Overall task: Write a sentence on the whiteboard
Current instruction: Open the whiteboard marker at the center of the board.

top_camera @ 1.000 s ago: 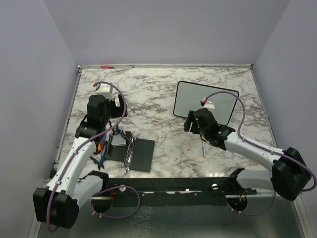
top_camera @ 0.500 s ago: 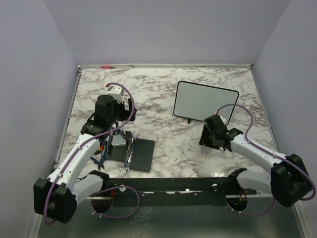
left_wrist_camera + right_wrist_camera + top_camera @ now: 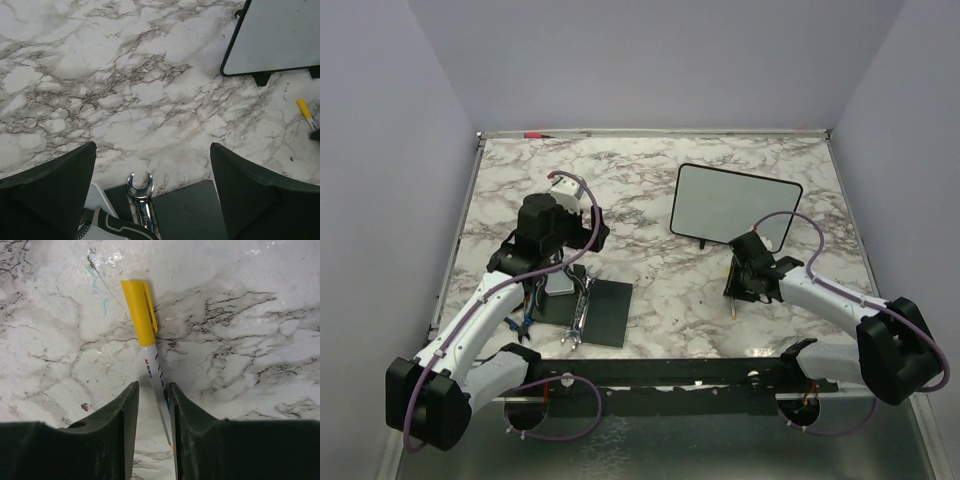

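Dropping low in the top view, the right gripper (image 3: 738, 290) has come down from beside the whiteboard (image 3: 735, 205) onto the marker (image 3: 732, 305) lying on the worktop (image 3: 650, 200), and the left gripper (image 3: 588, 238) has swung inward; so the pick-up is under way and, judging by the blank board propped at the back right, no sentence is begun; left wrist view now: fingers (image 3: 55, 190) wide apart over bare marble, a wrench (image 3: 140, 192) and black pad (image 3: 187, 210) below, the board's corner ahead; right wrist view alone settles the grasp: fingers (image 3: 120, 415) narrowed either side of the barrel, a slit showing, not yet clamped.
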Controlling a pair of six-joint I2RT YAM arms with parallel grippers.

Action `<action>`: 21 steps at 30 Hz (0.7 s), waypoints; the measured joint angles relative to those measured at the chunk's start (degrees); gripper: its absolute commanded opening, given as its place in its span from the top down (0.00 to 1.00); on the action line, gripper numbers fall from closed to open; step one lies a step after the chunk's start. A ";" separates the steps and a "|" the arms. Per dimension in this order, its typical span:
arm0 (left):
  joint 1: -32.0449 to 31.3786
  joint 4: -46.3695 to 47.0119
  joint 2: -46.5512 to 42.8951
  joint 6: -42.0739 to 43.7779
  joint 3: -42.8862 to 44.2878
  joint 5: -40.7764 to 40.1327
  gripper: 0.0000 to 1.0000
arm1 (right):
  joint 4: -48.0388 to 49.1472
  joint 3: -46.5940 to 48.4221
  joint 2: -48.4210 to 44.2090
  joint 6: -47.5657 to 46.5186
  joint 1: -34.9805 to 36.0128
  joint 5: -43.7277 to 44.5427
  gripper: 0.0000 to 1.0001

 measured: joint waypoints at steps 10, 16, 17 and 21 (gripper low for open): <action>-1.29 3.48 -0.50 -0.28 -0.76 10.45 0.03 | 3.85 -0.90 -0.26 -2.32 0.07 -3.15 1.00; -3.13 10.32 -0.52 -3.82 -2.67 25.18 0.02 | 12.28 -3.37 -12.83 -9.33 1.77 -19.91 1.00; -3.52 11.72 -0.33 -4.59 -2.91 27.23 0.01 | 14.10 -2.91 -13.97 -10.40 1.77 -23.56 1.00; -5.60 16.65 0.72 -7.58 -3.76 35.58 0.01 | 16.59 3.02 -11.82 -13.86 1.90 -38.77 1.00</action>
